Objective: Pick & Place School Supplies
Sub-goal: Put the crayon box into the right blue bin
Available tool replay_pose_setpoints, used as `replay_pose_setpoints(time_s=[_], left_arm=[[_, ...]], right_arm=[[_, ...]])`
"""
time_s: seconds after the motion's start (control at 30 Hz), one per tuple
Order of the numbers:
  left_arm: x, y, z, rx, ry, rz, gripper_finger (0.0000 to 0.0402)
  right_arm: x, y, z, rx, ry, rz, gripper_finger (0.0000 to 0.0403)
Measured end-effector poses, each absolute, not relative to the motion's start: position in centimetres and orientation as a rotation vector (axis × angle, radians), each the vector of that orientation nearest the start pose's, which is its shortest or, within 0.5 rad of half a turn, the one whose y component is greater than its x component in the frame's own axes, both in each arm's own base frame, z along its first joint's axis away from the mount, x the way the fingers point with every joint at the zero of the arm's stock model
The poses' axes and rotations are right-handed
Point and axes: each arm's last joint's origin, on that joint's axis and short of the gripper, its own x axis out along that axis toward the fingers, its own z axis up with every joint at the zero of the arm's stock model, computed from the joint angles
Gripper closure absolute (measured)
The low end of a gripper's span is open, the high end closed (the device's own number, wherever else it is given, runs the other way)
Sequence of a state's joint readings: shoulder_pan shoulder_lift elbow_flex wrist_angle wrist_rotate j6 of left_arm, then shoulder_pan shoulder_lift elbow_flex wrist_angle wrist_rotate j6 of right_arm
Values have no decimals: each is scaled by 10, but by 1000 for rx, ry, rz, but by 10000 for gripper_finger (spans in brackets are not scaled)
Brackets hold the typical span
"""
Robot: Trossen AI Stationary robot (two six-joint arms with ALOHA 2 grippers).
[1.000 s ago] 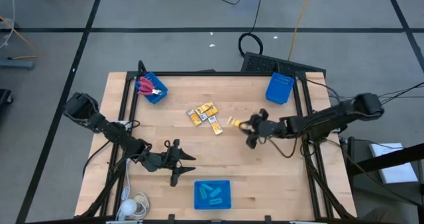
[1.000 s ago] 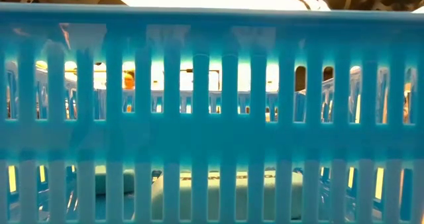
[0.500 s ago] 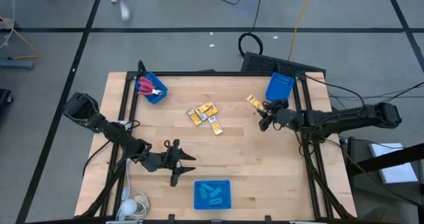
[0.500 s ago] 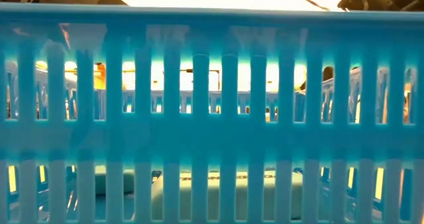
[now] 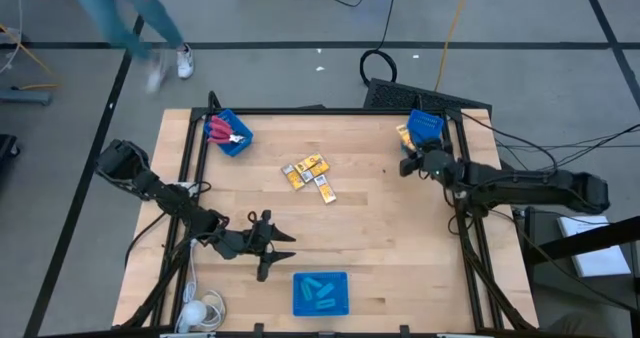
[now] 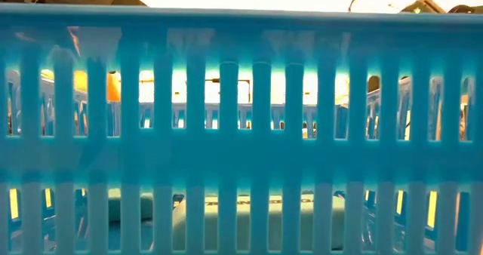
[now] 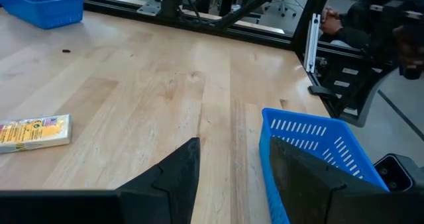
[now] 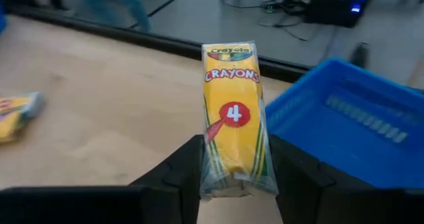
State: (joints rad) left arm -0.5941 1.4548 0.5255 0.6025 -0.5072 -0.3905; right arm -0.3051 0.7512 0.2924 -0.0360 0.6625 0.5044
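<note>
Spanning the wooden table (image 5: pixel 370 248), the right arm holds its gripper (image 5: pixel 411 160) clamped on a yellow crayon pack (image 8: pixel 233 118) beside the far-right blue bin (image 5: pixel 425 128), while the left gripper (image 5: pixel 278 246) waits, fingers spread, near the front bin (image 5: pixel 320 292).

A yellow crayon pack (image 8: pixel 233 118) is upright in the right claw (image 8: pixel 235 177); four more packs (image 5: pixel 309 174) lie mid-table.

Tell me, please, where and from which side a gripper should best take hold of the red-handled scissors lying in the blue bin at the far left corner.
A judgement: grip the red-handled scissors at the handles, coming straight down from above. They lie inside the blue bin, whose walls block any sideways approach, and the handles are their bulkiest visible part. Their exact pose is too small to tell.
</note>
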Motion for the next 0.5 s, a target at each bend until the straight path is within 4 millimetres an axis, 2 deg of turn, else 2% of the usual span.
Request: replay_pose_setpoints(time_s=[0.23,0.5], left_arm=[[233,-141,175,-214,290,-31,217],[234,-140,175,-214,290,-30,218]], right_arm=[[132,-75,180,417,228,-1170,265],[116,-84,168,463,323,-1332,270]])
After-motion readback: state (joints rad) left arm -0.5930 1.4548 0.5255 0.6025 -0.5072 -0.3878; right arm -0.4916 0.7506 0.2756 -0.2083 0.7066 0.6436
